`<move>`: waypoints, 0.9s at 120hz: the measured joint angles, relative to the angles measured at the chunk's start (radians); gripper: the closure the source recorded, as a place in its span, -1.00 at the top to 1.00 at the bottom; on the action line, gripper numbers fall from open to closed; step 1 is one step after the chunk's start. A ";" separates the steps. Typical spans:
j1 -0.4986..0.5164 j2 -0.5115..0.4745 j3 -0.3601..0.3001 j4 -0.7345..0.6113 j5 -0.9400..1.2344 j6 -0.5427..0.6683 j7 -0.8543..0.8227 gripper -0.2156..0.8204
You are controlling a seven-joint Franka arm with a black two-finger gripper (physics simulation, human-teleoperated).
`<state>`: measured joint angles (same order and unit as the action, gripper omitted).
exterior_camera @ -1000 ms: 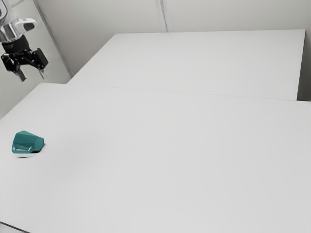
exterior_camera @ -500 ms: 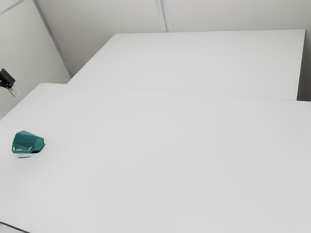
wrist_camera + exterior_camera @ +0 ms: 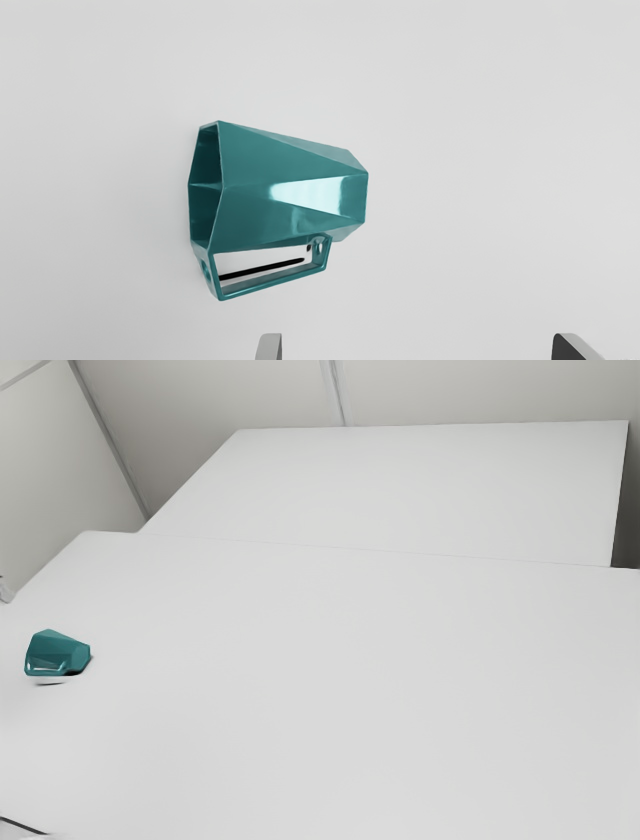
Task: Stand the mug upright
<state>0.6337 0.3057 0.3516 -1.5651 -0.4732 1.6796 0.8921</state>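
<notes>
The teal faceted mug (image 3: 57, 653) lies on its side on the white table (image 3: 330, 690), near the exterior view's left edge. A small part of the gripper (image 3: 5, 593) shows at that same edge, farther back than the mug. In the wrist view the mug (image 3: 295, 185) shows its open mouth at one end and its narrower base at the other, with the squared handle (image 3: 272, 285) on the side toward my fingers. My gripper (image 3: 417, 346) is open, its fingertips wide apart with nothing between them and apart from the mug.
A second white surface (image 3: 400, 490) stands behind the table, with pale walls beyond it. A thin dark line (image 3: 22, 825) crosses the near left corner of the exterior view.
In the exterior view my gripper has moved left and down, from above the table's far left corner to the view's left edge. The mug has stayed in place.
</notes>
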 joint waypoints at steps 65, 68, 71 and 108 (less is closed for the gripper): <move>0.136 0.190 -0.012 0.028 -0.191 0.007 0.360 0.55; 0.137 0.196 -0.012 0.033 -0.196 0.007 0.371 0.55; 0.138 0.201 -0.013 0.037 -0.200 0.007 0.382 0.55; 0.138 0.252 -0.021 0.090 -0.264 -0.006 0.463 0.55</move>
<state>0.7720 0.5577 0.3304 -1.4749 -0.7373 1.6735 1.3554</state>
